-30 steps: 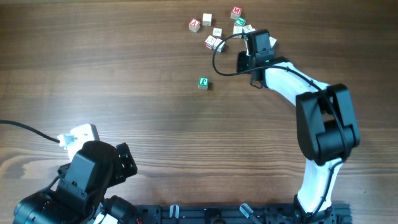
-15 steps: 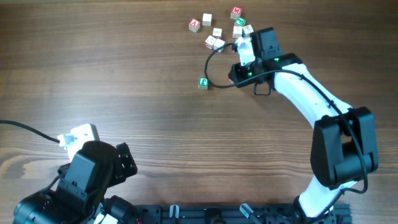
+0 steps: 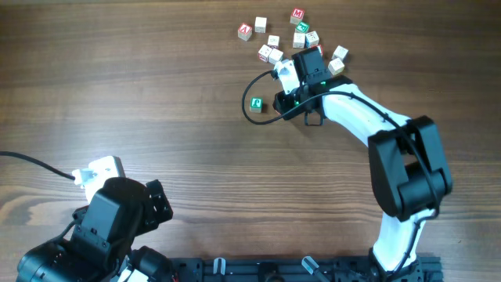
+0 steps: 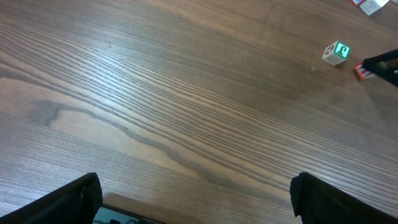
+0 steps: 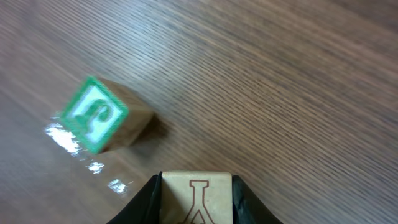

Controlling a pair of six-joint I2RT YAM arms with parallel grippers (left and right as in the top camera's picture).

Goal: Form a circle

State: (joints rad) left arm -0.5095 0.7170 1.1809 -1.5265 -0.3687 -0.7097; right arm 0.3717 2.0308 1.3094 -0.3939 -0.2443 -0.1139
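A brown wood-grain table (image 3: 141, 94) fills every view; nothing of the room is seen. The circle (image 3: 256, 103) amounts to one green-faced cube (image 5: 99, 118), whose white letter is too blurred to be read. Just beside that cube, a plain cube (image 5: 196, 198) printed with a brown outlined letter, seemingly an A, is clamped between the fingers of the right gripper (image 3: 280, 102). A loose scatter (image 3: 282, 35) of like cubes is spread near the green-faced cube, on its far side. Well apart from it, the left gripper (image 4: 196, 196) is held wide apart.
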